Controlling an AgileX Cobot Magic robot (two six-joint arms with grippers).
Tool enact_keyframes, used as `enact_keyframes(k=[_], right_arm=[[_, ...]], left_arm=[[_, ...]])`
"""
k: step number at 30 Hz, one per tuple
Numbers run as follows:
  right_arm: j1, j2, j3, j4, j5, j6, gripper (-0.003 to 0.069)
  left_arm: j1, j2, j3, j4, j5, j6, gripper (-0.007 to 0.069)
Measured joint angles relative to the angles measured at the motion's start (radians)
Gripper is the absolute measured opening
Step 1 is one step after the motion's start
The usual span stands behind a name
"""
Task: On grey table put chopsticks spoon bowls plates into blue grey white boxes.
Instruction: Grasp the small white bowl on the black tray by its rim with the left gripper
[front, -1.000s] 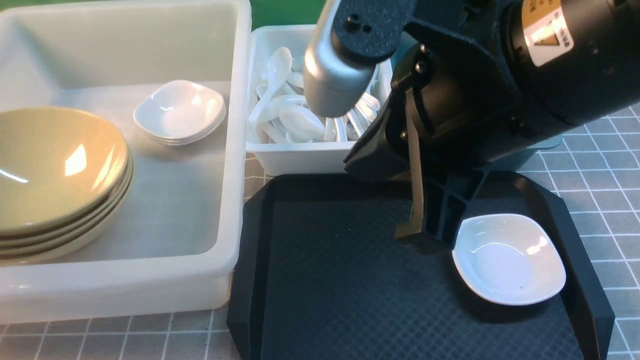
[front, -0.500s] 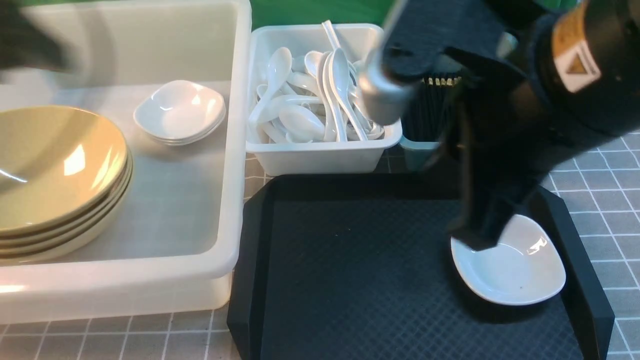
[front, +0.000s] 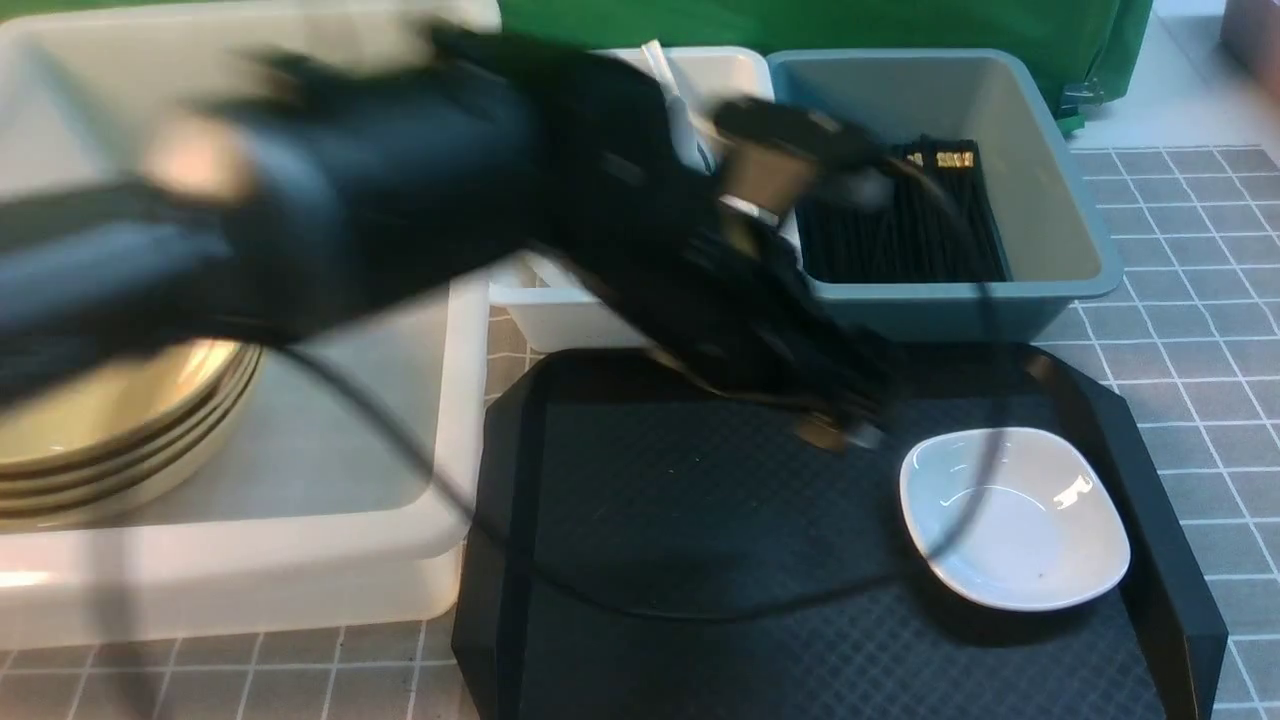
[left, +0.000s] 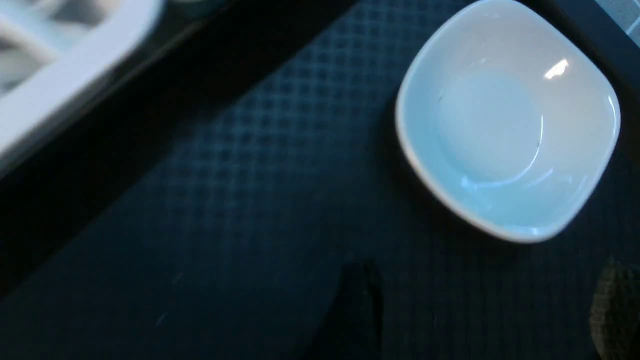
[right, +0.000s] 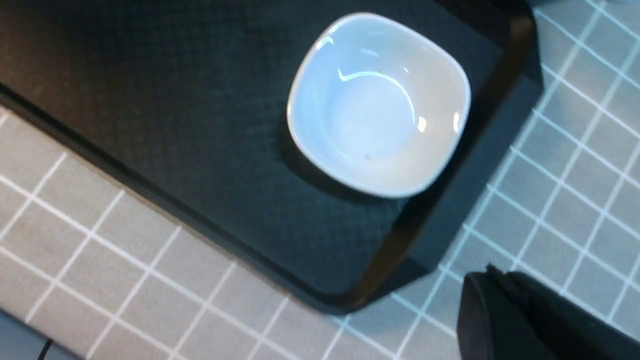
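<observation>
One plate (front: 1015, 520) is outside the boxes. It sits upright on the black tray (front: 680, 520), just right of the left fingers (front: 838, 430) and not touching them.

Finding, left fingers: they stand wide apart, hold nothing and touch nothing. The front view of them is blurred. The left wrist view shows the plate ahead of the tips, with bare tray between.

Finding, right fingers (right: 500, 320): they are together and empty. They hover over the surface (right: 100, 280) off the tray's corner, well clear of the plate.

Step in hand, as judged: pick up the plate with the left fingers and take it to the tub (front: 440, 540), far to their left, where the bowls (front: 130, 420) are stacked. The chopsticks (front: 900, 230) already lie in the blue-grey box (front: 1060, 200) behind the fingers.

Recommendation:
- Lower the fingers at the plate's nearest edge, one tip inside the rim and one outside.
- Close squarely on the wall, because the glaze is slick and the lip is shallow, so a skewed pinch may let it slip.
- Lift straight up until the plate clears the tray's raised border, then travel left.
- Set the plate down level in the tub, clear of the bowls.
</observation>
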Motion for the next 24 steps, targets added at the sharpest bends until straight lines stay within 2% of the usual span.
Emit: enact_keyframes(k=[7,16,20,21,22,24], right_arm=[[0.0,-0.134,0.025,0.002,0.02,0.012,0.0045],[0.0,-0.162,0.026,0.002,0.02,0.006,0.0045],[0.0,-0.162,0.026,0.001,0.02,0.005,0.0045],[0.0,-0.162,0.026,0.001,0.02,0.003,0.0045],[0.0,-0.162,0.026,0.001,0.02,0.002,0.0045],[0.0,-0.162,0.026,0.001,0.02,0.002,0.0045]], left_arm=[[-0.03,0.246,-0.172,-0.009,-0.049,0.004,0.053],[-0.029,0.413,-0.281,-0.063,-0.085,0.004,0.0522],[-0.029,0.451,-0.29,-0.085,-0.083,0.004,0.0424],[-0.029,0.452,-0.293,-0.092,-0.087,0.005,0.0355],[-0.029,0.453,-0.294,-0.098,-0.086,0.008,0.0255],[-0.029,0.454,-0.296,-0.104,-0.084,0.015,0.0145]])
